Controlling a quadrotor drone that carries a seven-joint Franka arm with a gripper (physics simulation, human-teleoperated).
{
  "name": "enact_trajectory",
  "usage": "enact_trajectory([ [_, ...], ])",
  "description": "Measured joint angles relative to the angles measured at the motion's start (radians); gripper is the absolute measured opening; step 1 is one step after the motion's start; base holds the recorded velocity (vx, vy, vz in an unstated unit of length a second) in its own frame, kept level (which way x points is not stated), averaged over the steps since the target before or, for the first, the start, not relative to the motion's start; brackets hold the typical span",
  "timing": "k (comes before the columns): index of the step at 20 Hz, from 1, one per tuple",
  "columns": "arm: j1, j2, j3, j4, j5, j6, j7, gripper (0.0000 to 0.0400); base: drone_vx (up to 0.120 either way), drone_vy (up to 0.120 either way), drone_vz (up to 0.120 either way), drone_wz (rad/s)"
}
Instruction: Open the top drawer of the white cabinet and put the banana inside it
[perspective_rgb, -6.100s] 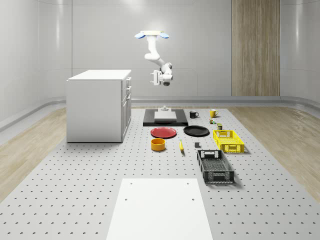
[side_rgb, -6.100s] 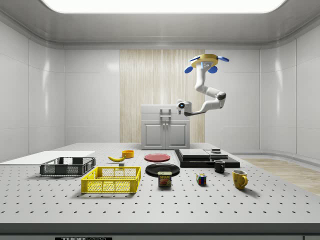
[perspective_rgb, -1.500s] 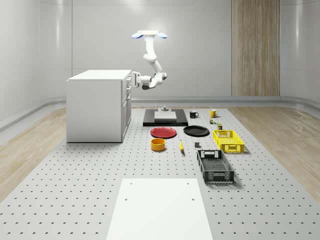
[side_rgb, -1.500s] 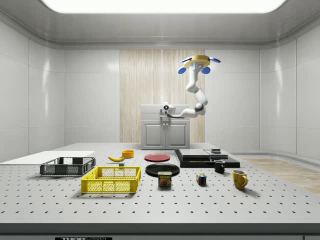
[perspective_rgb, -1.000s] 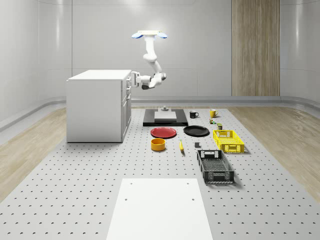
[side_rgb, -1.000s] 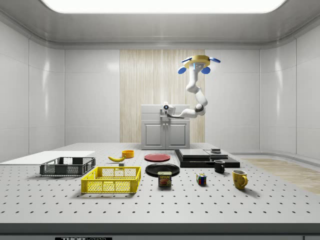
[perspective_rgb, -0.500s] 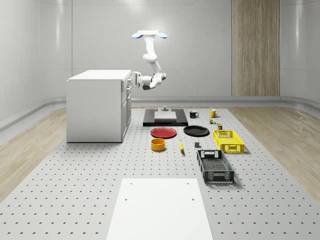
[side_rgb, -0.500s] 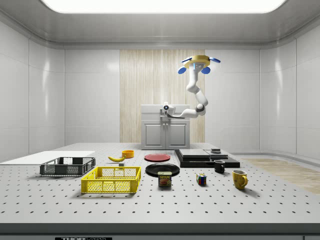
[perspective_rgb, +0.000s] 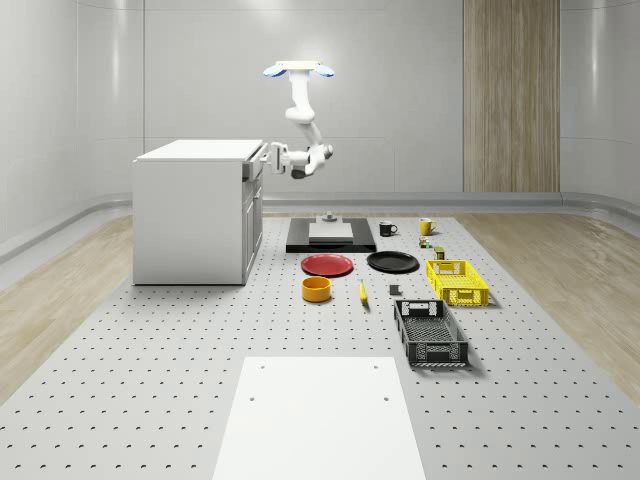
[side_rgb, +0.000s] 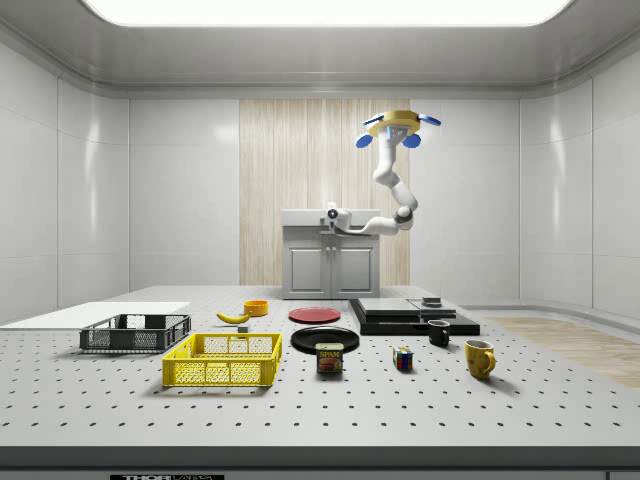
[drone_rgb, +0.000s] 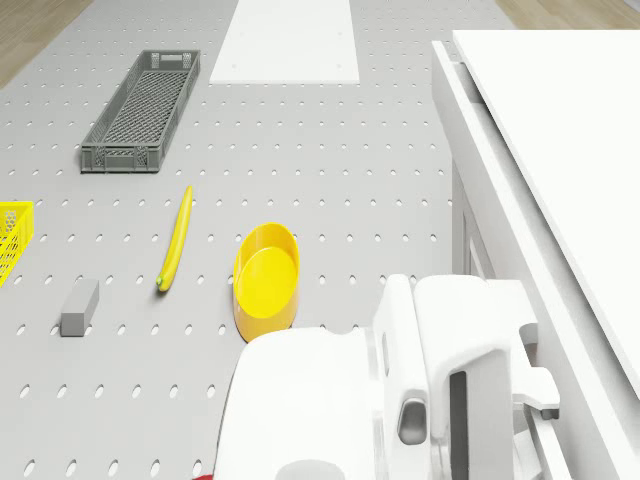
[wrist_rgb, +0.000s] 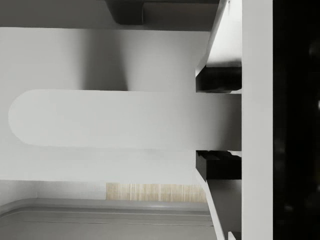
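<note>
Pegboard floor, drone (perspective_rgb: 299, 69) hovering beside cabinet (perspective_rgb: 196, 210). Gripper (perspective_rgb: 268, 155) clamped on drawer handle (wrist_rgb: 105, 118), drawer (perspective_rgb: 254, 165) partly out. Banana (drone_rgb: 176, 238) lay untouched near bowl (drone_rgb: 266, 278).

Whole-scene view: looked down the table's length from afar. Side view: low, at the table's edge, facing the white cabinet (side_rgb: 331, 254), shared by both. Drone view: looked down. Wrist view: very close to the drawer handle (wrist_rgb: 115, 118).

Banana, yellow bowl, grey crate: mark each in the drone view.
banana (drone_rgb: 176, 238): drone view, middle of its length.
yellow bowl (drone_rgb: 266, 279): drone view, inside floor.
grey crate (drone_rgb: 142, 108): drone view, mesh bottom.
</note>
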Motion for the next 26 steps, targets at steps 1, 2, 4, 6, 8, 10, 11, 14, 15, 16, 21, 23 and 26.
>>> enact_trajectory([
  [1,-0.007,-0.004,-0.005,0.001,-0.007,-0.01,0.008,0.0134,0.0,0.0,0.0,0.0],
  [2,-0.015,-0.008,-0.01,0.002,-0.014,-0.02,0.015,0.0128,0.0,0.0,0.0,0.0],
  [4,-0.028,-0.015,-0.022,0.004,-0.031,-0.04,0.028,0.0126,0.0,0.0,0.0,0.0],
  [6,-0.041,-0.022,-0.036,0.006,-0.051,-0.061,0.052,0.0131,0.0,0.0,0.0,0.0],
  [8,-0.047,-0.047,-0.051,0.02,-0.118,-0.068,0.065,0.0202,0.0,0.0,0.0,0.0],
  [10,-0.047,-0.053,-0.08,0.016,-0.13,-0.084,0.051,0.0164,0.0,0.0,0.0,0.0],
  [11,-0.05,-0.055,-0.091,0.018,-0.135,-0.096,0.056,0.0151,0.0,0.0,0.0,0.0],
  [14,-0.06,-0.046,-0.133,0.011,-0.159,-0.131,0.043,0.021,0.0,0.0,0.0,0.0],
  [15,-0.059,-0.064,-0.141,0.028,-0.182,-0.14,0.109,0.0182,0.0,0.0,0.0,0.0],
  [16,-0.057,-0.07,-0.153,0.032,-0.191,-0.148,0.111,0.0165,0.0,0.0,0.0,0.0],
  [21,-0.059,-0.084,-0.211,0.055,-0.231,-0.195,0.109,0.0137,0.0,0.0,0.0,0.0],
  [23,-0.057,-0.089,-0.235,0.066,-0.252,-0.214,0.115,0.0139,0.0,0.0,0.0,0.0],
  [26,-0.056,-0.085,-0.278,0.075,-0.28,-0.243,0.084,0.0162,0.0,0.0,0.0,0.0],
])
